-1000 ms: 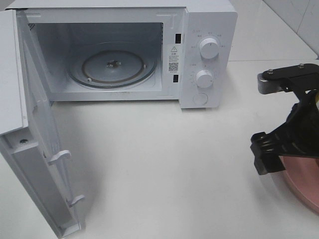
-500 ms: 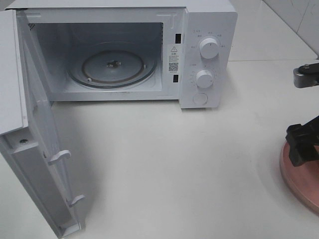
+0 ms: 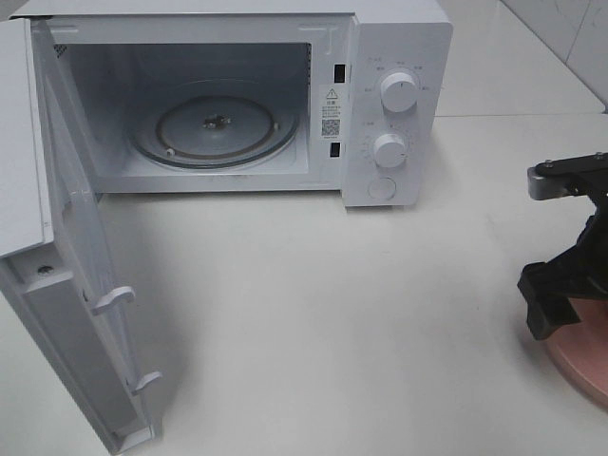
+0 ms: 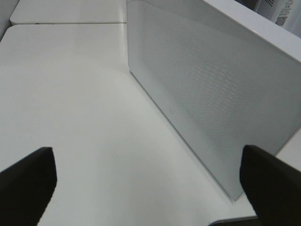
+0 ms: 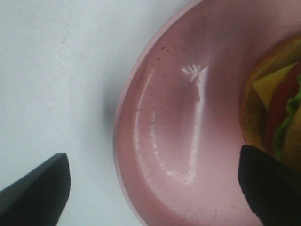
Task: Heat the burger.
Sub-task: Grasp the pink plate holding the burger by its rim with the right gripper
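Sitting on the pink plate, the burger is only partly in shot from the right wrist camera: an orange-brown bun edge, a yellow slab of what looks like cheese, a red layer and a ruffle of green lettuce, all soft and stacked. The plate is round, glossy and shallow-dished, with fine scuffs and a bright glint on its slope. It rests on the smooth white worktop at the right edge of the high view, well apart from the microwave. The right fingers are spread wide above the plate's rim, one over bare worktop and one toward the burger's side, gripping nothing. The left fingers are just as wide apart and empty, hovering by the outer face of the microwave door, a flat panel with a fine dotted mesh. And that door stands swung fully open, so the white cavity and its round clear glass turntable are bare and ready, with two round white knobs waiting on the boxy front. By my reckoning this is early going: the opening is done, but gripping the plate, carrying it across, setting it on the turntable, shutting the door and turning the dials are all left.
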